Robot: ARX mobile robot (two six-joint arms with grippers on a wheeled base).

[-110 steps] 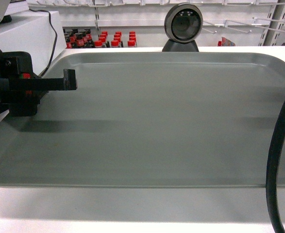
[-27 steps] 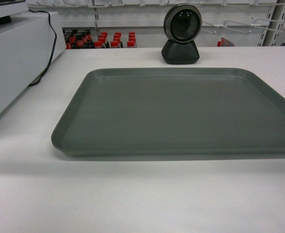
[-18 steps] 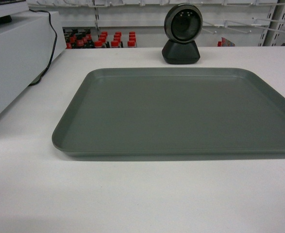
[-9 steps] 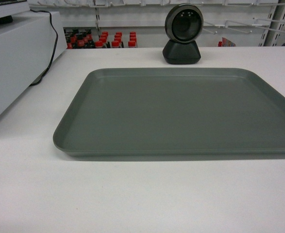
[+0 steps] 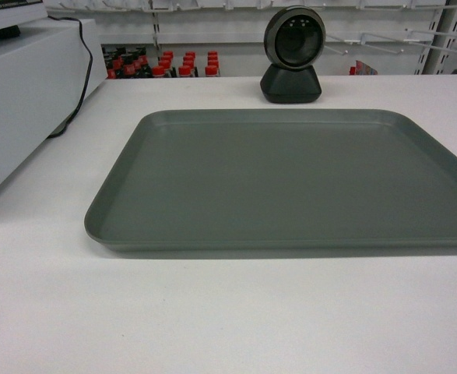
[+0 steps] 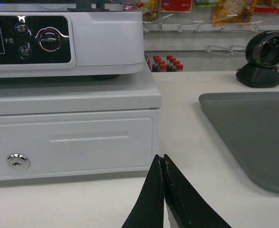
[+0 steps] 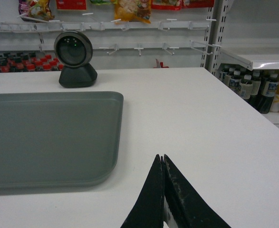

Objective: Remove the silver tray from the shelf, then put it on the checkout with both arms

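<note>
Left gripper (image 6: 164, 164) and right gripper (image 7: 162, 161): both clenched, holding nothing, clear of the silver tray (image 5: 290, 179). Tray lies flat on the counter (image 5: 212, 327), just before the scanner (image 5: 292, 54). Judged rigid, smooth, likely slippery; best gripped at its opposite short rims.

Head: looks forward and slightly down, close over the checkout (image 5: 212, 327).
Left wrist: low at the counter's left, facing far.
Right wrist: low, probably near-right edge, facing far.
Shared: silver tray (image 5: 290, 183) and scanner (image 5: 292, 54).
</note>
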